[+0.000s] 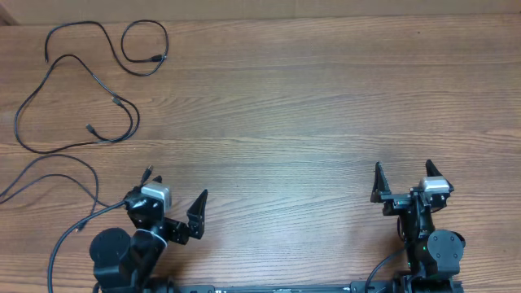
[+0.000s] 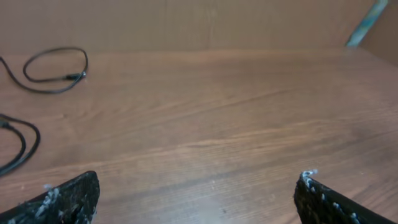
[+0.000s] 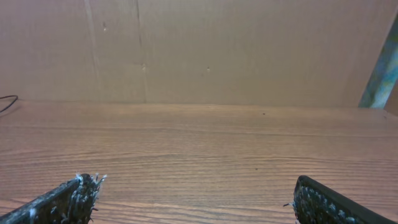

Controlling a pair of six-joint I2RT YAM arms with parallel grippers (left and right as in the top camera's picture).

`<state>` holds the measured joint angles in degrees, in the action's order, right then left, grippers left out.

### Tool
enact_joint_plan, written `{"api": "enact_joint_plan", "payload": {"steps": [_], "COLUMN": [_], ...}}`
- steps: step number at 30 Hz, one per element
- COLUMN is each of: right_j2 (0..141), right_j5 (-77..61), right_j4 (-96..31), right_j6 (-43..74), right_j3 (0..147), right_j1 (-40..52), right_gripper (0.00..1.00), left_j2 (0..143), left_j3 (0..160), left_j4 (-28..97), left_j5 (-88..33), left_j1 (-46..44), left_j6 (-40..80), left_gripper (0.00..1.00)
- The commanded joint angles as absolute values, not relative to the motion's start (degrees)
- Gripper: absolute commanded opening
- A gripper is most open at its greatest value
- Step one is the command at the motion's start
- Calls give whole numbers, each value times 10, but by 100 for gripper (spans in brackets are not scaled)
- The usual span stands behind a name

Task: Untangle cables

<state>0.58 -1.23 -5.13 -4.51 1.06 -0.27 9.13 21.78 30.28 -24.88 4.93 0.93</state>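
One wooden bench (image 1: pixel 309 106) fills the overhead view, with one brown cardboard wall (image 3: pixel 199 50) standing along its far edge. Two arms sit at the near edge, well apart, one at each side. The left pincer (image 1: pixel 176 182) has its two fingers spread wide with nothing but bare wood between them. The right pincer (image 1: pixel 403 164) is likewise spread wide and holds nothing. The cables (image 1: pixel 116 99) lie flat on the far left part of the bench, reaching close to the left pincer, as thin black cords in loose curves. One small round loop (image 1: pixel 155 59) sits farthest from the arms, and one larger open loop sits nearer. They look like two cords, but the crossings make this uncertain. Four small plug ends show.
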Motion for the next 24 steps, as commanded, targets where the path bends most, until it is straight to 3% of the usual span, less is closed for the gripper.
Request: {"api": "enact_joint_plan", "payload": {"steps": [1, 15, 24], "right_j2": [2, 2, 2], "right_j5": [-11, -11, -11], "right_j4": [-48, -48, -48], "right_j6": [-43, -43, -43], "right_j3": [5, 5, 5], "right_j1": [0, 0, 0], "right_gripper": [100, 100, 100], "left_j2": [57, 2, 2], "left_j3": [175, 72, 3], "left_j4": [258, 93, 8], "left_j5": [-255, -210, -105], "left_j1": [53, 52, 51], "left_j6": [4, 5, 95], "left_gripper": [100, 100, 100]}}
